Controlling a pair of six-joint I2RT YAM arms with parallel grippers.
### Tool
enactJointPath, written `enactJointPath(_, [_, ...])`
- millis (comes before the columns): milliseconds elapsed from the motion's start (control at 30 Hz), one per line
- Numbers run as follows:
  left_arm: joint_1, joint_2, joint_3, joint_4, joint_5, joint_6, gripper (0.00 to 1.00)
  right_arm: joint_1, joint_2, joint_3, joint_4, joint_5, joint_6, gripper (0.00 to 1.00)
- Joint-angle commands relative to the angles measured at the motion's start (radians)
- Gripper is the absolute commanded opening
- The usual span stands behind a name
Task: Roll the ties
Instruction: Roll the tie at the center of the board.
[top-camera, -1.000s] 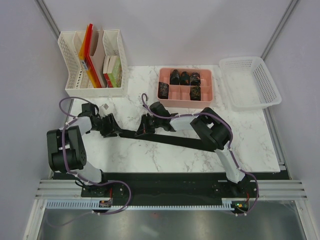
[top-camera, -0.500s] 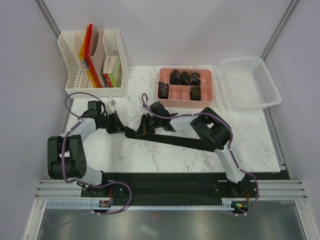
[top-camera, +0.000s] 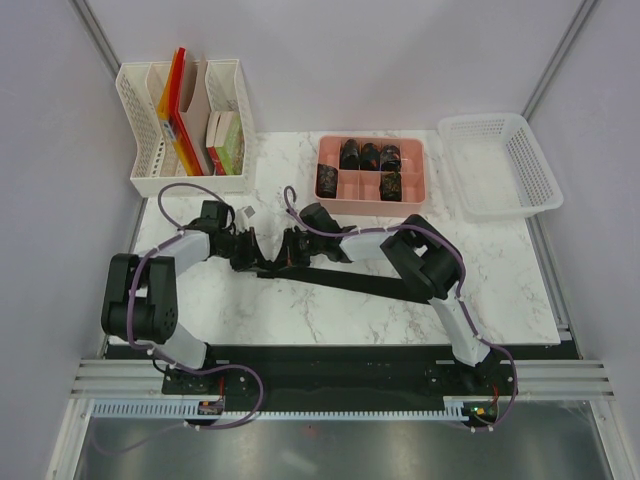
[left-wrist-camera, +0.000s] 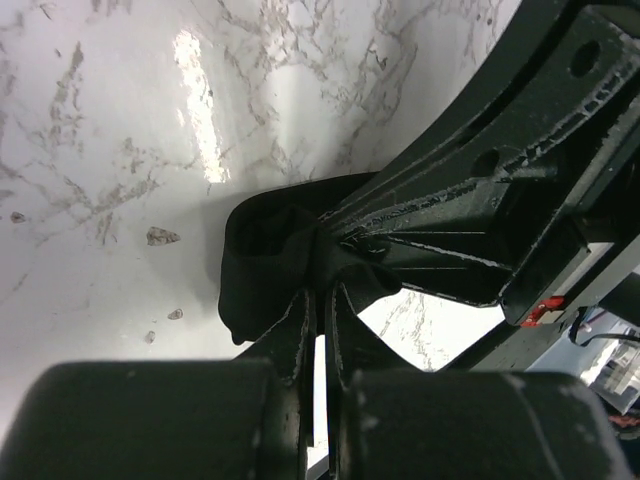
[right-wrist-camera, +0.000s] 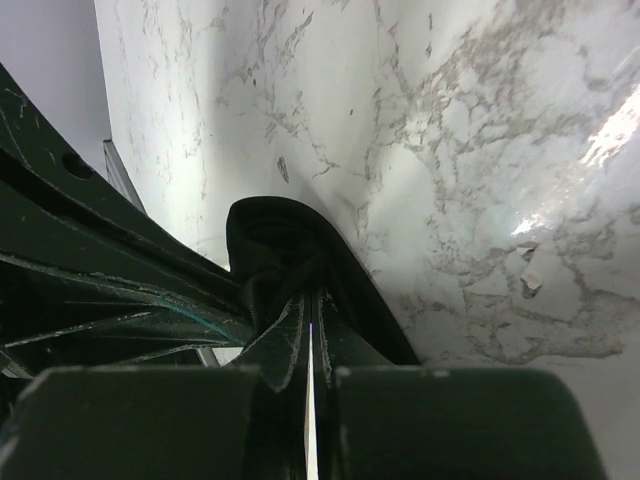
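One black tie (top-camera: 350, 281) lies as a long strip across the marble table, running right under my right arm. Its left end is bunched between both grippers. My left gripper (top-camera: 254, 262) is shut on a fold of that tie (left-wrist-camera: 262, 268), fingertips pinched together in the left wrist view (left-wrist-camera: 322, 292). My right gripper (top-camera: 288, 256) is shut on the same bunched end (right-wrist-camera: 280, 240), close beside the left one (right-wrist-camera: 312, 298). Several rolled ties (top-camera: 368, 157) sit in the pink tray (top-camera: 371, 199).
A white file rack (top-camera: 186, 175) with books stands at the back left. A white basket (top-camera: 498, 208) sits at the back right. The pink tray is just behind the right gripper. The table's front edge runs along the black base rail (top-camera: 340, 358).
My left gripper has slid right along the tie towards the right gripper and gone from open to shut on the tie's end. The right gripper has stayed in place.
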Motion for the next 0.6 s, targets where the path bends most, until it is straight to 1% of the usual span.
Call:
enactJointPath(0, [-0.020,0.062,0.035,0.012,-0.150,-0.050,0.02,0.006,0.040,-0.005,-0.044,0.036,-0.013,0.00])
enactJointPath(33, [-0.020,0.073,0.040,0.005,-0.169,-0.057,0.02,0.004,0.038,-0.005,-0.044,0.033,-0.013,0.00])
enactJointPath(67, [-0.020,0.081,0.041,-0.001,-0.218,-0.060,0.02,0.001,0.032,-0.008,-0.044,0.031,-0.008,0.02])
enactJointPath(200, [-0.020,0.130,0.055,-0.035,-0.294,-0.063,0.02,-0.010,-0.017,-0.016,-0.054,0.007,-0.018,0.15])
enactJointPath(300, [-0.018,0.158,0.087,-0.055,-0.314,-0.064,0.02,-0.017,-0.052,-0.017,-0.061,-0.012,-0.019,0.20])
enactJointPath(433, [-0.021,0.178,0.107,-0.072,-0.322,-0.066,0.02,-0.022,-0.092,-0.019,-0.075,-0.026,-0.022,0.21])
enactJointPath(567, [-0.021,0.179,0.109,-0.077,-0.328,-0.063,0.02,-0.024,-0.117,-0.019,-0.090,-0.023,-0.038,0.32])
